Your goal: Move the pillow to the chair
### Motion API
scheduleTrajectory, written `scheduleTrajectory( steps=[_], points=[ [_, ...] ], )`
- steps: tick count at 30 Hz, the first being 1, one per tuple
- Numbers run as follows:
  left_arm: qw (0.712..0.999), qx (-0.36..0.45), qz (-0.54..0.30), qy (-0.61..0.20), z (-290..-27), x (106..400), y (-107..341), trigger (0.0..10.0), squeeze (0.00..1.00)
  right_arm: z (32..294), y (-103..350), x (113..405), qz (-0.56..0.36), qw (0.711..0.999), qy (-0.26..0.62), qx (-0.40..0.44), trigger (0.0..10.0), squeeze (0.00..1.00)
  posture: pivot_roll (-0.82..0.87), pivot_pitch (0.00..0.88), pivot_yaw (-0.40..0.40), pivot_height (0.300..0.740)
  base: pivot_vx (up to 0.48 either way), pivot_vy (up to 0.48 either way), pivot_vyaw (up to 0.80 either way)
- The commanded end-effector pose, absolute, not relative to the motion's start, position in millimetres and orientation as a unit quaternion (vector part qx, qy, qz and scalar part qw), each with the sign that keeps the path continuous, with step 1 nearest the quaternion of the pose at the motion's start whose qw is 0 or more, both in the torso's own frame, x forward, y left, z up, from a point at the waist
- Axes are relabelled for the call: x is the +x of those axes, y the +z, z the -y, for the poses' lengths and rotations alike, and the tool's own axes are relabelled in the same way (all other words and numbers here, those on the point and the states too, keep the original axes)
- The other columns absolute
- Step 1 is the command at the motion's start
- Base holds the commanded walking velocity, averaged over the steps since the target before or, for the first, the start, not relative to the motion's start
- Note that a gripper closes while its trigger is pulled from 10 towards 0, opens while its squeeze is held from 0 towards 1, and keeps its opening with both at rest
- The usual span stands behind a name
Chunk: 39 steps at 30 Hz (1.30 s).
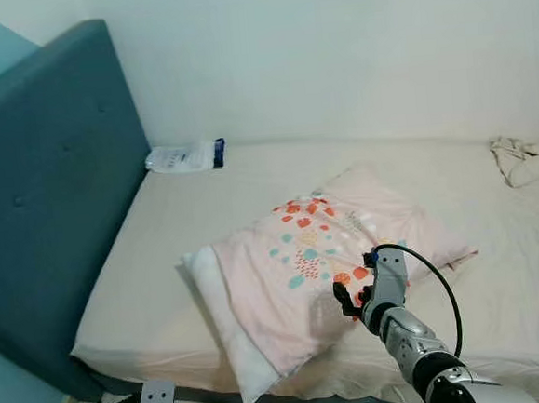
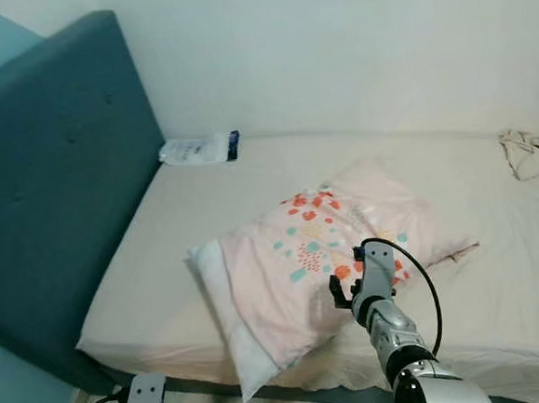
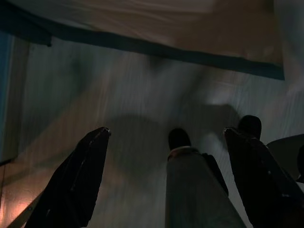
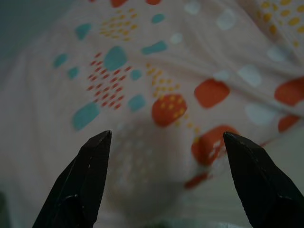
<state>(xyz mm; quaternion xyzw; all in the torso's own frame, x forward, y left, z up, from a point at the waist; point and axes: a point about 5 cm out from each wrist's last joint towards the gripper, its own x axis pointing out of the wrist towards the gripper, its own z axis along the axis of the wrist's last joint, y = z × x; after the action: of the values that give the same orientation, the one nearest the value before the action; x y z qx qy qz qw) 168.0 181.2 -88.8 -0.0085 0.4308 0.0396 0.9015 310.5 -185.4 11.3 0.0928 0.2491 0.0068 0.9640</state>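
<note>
A pale pink fabric pillow (image 1: 326,262) printed with orange, teal and yellow spots lies on the cream-sheeted mattress (image 1: 172,265) in front of me, angled across the near half of the bed, with its white inner cushion (image 1: 226,331) poking out of the open end of the case toward the bed's front edge. My right gripper (image 1: 350,300) is stretched out over the pillow's near side, close above the patterned fabric; in the right wrist view my two black fingers (image 4: 78,183) stand wide apart with the spotted cloth between and beyond them, and I cannot tell whether the tips touch it. My left gripper (image 3: 166,180) hangs low beside me, its fingers also spread wide, pointing down at a dim wooden floor (image 3: 118,95) near the dark base of the bed. A teal upholstered headboard (image 1: 55,200) rises on my left, against the white wall (image 1: 332,47). A small white plastic packet with a blue end (image 1: 185,157) rests at the far corner of the mattress just beside the headboard, and a crumpled beige cloth (image 1: 528,158) lies well apart at the far right edge.
</note>
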Motion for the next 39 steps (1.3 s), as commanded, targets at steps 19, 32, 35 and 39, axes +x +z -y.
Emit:
scheduleTrajectory(
  steps=[19,32,35,39],
  points=[
    [0.893,-0.004,-0.447,0.045,-182,162,-92,10.0,0.0,182,8,308,-0.26,0.961,0.012,0.097,10.0,0.0,-0.12,0.079,-0.01,0.74,0.0,0.0,0.0],
    [0.893,0.001,-0.448,0.048,-185,161,-92,10.0,0.0,180,7,307,-0.262,0.96,0.014,0.099,10.0,0.0,-0.11,0.07,-0.005,0.74,0.0,0.0,0.0],
    [0.893,0.006,-0.447,0.049,-188,162,-91,10.0,0.0,178,3,304,-0.272,0.958,0.018,0.095,10.0,0.0,-0.09,0.055,-0.008,0.74,0.0,0.0,0.0],
    [0.896,0.003,-0.442,0.054,-190,165,-90,10.0,0.0,177,-7,295,-0.292,0.952,0.016,0.093,10.0,0.0,-0.09,0.053,-0.007,0.74,0.0,0.0,0.0]
  ],
)
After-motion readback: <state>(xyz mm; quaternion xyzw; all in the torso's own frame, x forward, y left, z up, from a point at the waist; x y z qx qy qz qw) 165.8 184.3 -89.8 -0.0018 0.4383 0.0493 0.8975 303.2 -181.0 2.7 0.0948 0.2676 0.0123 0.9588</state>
